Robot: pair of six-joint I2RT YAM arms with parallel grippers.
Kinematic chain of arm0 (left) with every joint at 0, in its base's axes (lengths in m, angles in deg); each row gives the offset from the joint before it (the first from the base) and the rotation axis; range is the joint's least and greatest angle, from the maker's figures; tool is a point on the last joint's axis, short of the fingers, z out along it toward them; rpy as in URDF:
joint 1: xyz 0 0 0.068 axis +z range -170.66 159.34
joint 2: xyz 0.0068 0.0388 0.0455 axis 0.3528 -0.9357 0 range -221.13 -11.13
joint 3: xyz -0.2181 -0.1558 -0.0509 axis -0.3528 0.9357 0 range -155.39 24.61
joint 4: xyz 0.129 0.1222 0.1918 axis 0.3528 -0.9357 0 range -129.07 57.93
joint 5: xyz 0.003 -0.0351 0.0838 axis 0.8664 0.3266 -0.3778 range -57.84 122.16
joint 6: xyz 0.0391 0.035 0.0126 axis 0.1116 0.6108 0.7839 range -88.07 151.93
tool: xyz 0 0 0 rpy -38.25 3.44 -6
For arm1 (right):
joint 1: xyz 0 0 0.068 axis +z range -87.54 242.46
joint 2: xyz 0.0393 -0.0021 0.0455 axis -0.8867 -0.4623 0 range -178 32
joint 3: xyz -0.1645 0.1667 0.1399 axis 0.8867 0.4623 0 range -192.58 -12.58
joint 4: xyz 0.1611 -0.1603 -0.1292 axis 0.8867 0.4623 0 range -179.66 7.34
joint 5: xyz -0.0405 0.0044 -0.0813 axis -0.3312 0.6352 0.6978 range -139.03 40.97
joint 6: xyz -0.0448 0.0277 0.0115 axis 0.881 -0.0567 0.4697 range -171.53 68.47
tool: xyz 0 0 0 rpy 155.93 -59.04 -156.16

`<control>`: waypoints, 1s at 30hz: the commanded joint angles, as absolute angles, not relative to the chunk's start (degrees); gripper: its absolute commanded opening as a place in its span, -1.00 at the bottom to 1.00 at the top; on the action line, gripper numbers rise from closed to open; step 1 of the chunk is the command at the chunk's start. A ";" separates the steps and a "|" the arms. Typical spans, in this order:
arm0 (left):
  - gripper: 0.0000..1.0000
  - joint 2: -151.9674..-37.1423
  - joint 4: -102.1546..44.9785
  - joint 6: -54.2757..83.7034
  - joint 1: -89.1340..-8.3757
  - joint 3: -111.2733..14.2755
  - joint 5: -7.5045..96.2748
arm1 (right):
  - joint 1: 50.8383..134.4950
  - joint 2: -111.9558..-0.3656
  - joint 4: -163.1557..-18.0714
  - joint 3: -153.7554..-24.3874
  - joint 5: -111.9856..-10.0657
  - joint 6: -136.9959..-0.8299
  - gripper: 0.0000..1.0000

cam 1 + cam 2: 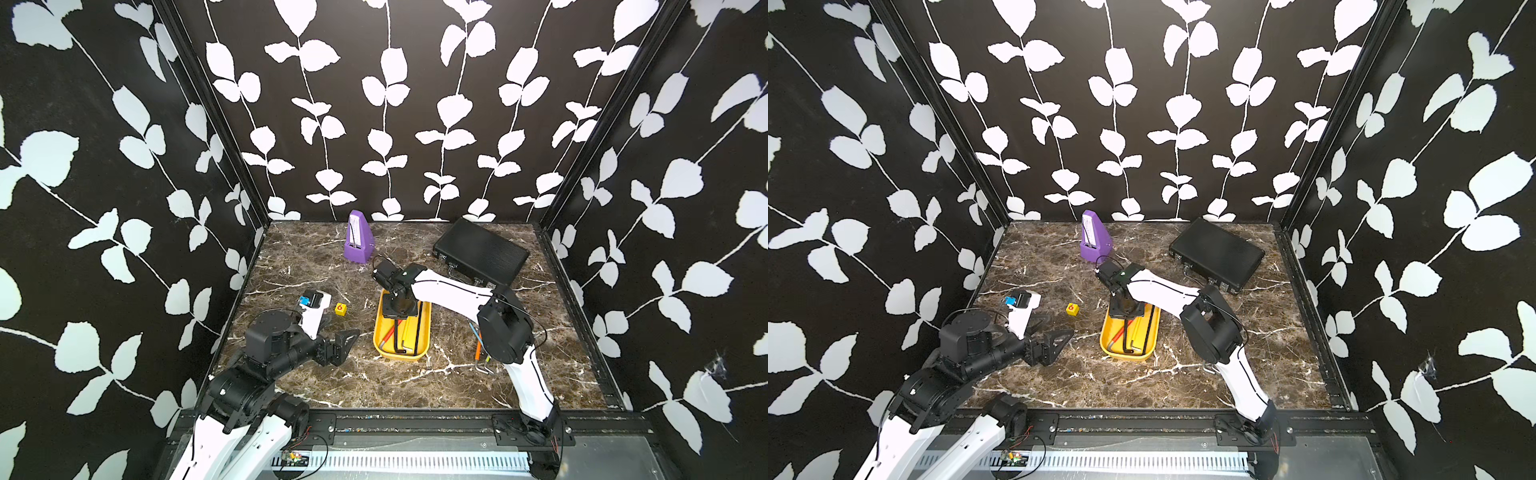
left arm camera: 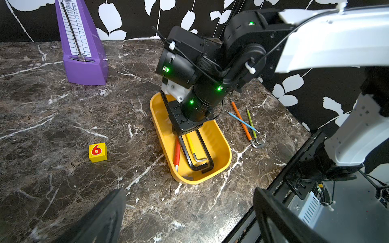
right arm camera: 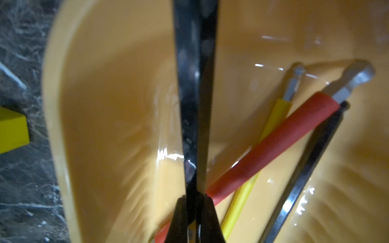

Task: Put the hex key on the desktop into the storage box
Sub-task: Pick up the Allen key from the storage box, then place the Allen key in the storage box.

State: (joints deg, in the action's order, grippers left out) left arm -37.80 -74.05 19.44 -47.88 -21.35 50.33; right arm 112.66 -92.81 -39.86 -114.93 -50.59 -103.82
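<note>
The right gripper point(image 3: 194, 210) pinches a black hex key point(image 3: 194, 84) over the yellow storage box point(image 3: 105, 105). Inside the box lie a red key point(image 3: 273, 145), a yellow key point(image 3: 273, 122) and a dark key point(image 3: 311, 160). The red one lies across the yellow one. A yellow block point(image 3: 12, 130) sits outside on the desktop point(image 3: 21, 52).

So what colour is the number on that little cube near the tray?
Red, on the small yellow cube; the left wrist view shows it best.

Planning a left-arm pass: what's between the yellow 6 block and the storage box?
Nothing: only bare desktop between the yellow 6 block and the storage box, seen in the left wrist view.
</note>
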 commanded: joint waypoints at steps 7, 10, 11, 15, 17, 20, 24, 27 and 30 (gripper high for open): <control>0.91 -37.84 -73.31 19.02 -48.04 -20.78 50.61 | 111.71 -86.28 -37.64 -116.31 -50.49 -105.80 -1.00; 0.91 -37.67 -73.30 19.01 -48.04 -20.79 50.52 | 111.12 -86.12 -35.13 -120.00 -51.45 -103.21 -1.00; 0.91 -37.61 -73.30 19.02 -48.07 -20.79 50.53 | 110.86 -86.79 -33.08 -122.17 -51.72 -101.90 -1.00; 0.91 -37.48 -73.34 19.04 -48.07 -20.82 50.44 | 109.97 -88.84 -26.60 -127.89 -55.21 -94.76 -1.00; 0.91 -37.49 -73.30 19.02 -48.09 -20.75 50.52 | 109.93 -89.62 -22.59 -130.02 -55.83 -90.60 -1.00; 0.91 -37.58 -73.25 19.10 -48.08 -20.76 50.61 | 110.01 -89.99 -18.79 -131.06 -56.11 -86.12 -1.00; 0.91 -37.67 -73.21 19.11 -48.08 -20.79 50.63 | 110.22 -90.52 -18.11 -129.93 -57.96 -83.29 -1.00; 0.91 -37.50 -73.22 19.10 -48.08 -20.83 50.53 | 110.28 -91.96 -19.16 -128.99 -59.77 -82.82 -1.00; 0.91 -37.49 -73.21 19.10 -48.13 -20.77 50.40 | 110.36 -93.86 -19.96 -129.26 -61.22 -82.76 -1.00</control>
State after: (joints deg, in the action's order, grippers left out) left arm -37.78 -74.02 19.31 -47.90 -21.35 50.33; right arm 109.99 -91.91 -20.74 -128.56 -58.83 -84.63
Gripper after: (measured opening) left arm 0.957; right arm 0.098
